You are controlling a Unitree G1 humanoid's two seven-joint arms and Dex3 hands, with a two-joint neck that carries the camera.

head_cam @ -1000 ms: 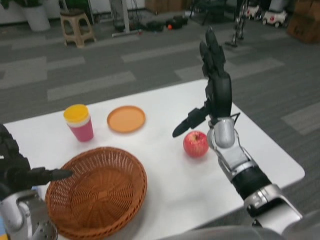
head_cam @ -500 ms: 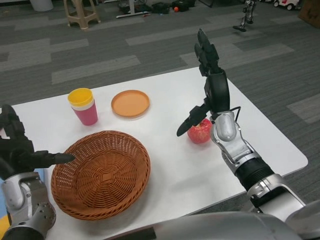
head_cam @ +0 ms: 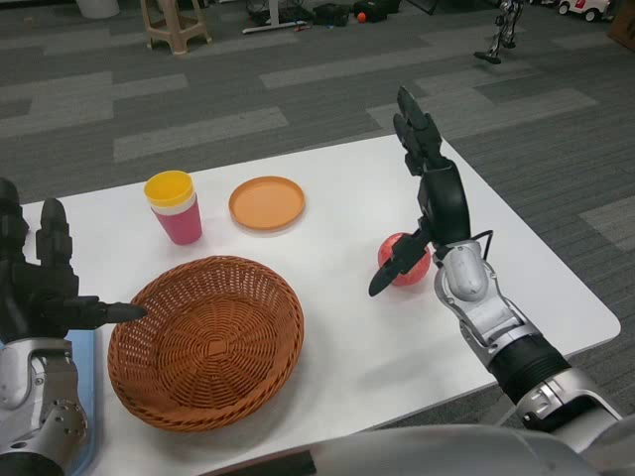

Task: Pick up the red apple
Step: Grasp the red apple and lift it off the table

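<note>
A: How much of the red apple (head_cam: 401, 260) shows?

B: Only part. The right hand (head_cam: 434, 188) stands in front of it at 3 o'clock, and the thumb crosses its face, so a band across its middle is hidden. Whether the palm touches it cannot be told.

A: And the left hand (head_cam: 40, 293)?

B: Cut off by the picture's left edge at 9 o'clock; its outer side is out of frame.

A: Anything else?

B: A blue thing (head_cam: 83, 416) at 8 o'clock sits half behind the left forearm; what it is cannot be told. The wicker basket (head_cam: 206, 337) hides the worktop (head_cam: 327, 327) beneath it. The stool (head_cam: 177, 20) at 11 o'clock is cropped by the top edge.
</note>
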